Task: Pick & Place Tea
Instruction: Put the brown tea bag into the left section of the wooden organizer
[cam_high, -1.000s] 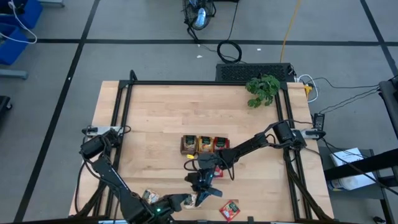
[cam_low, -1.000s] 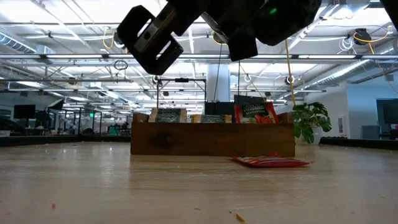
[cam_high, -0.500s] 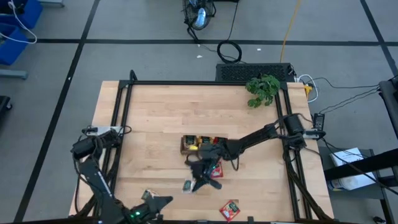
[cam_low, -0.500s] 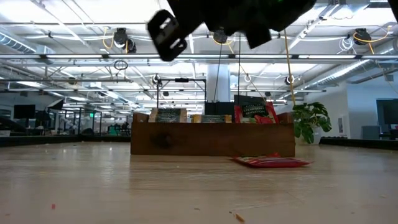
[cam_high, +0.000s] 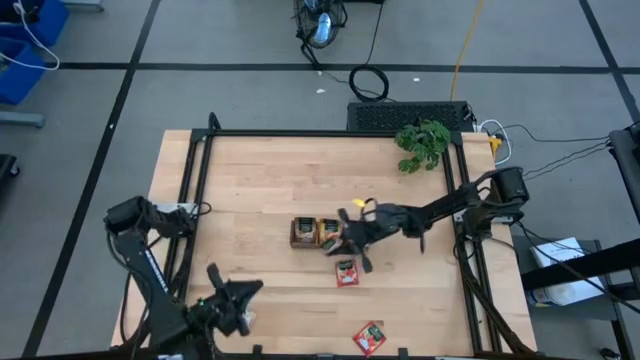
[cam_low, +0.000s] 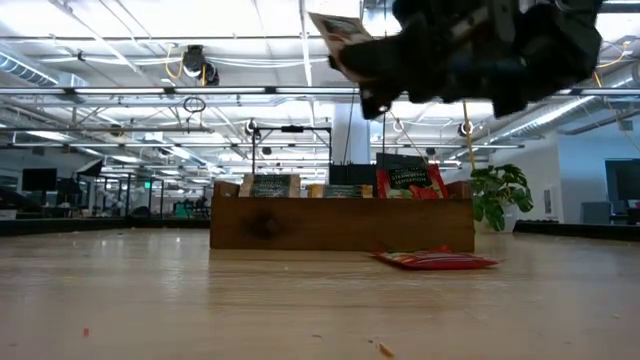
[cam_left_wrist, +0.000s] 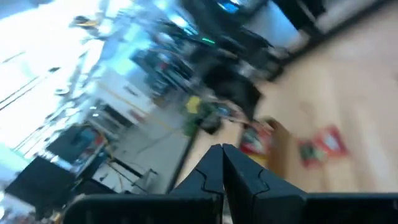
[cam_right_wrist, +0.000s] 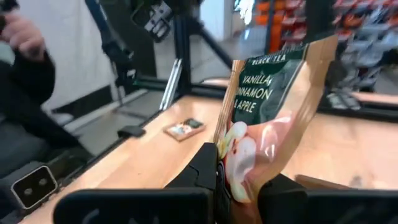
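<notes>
Left gripper (cam_high: 238, 297): raised over the table's near left part, fingers pressed together, holding nothing. Brown tray (cam_high: 298, 238): mid-table, sachets standing in its compartments; one red sachet (cam_high: 346, 272) flat on the wood just in front of it, another red sachet (cam_high: 369, 337) near the front edge. Right gripper (cam_high: 349, 226): above the tray's right end, fingers pinching a green-and-orange tea sachet (cam_right_wrist: 268, 118) marked "Vanilla, Cinnamon & Apple"; leafy plant (cam_high: 422, 142) at the far right corner.

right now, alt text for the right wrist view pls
The right gripper is shut on a tea sachet printed "vanilla, cinnamon & apple", lifted above the wooden table. Another sachet lies flat near the table's edge.
</notes>
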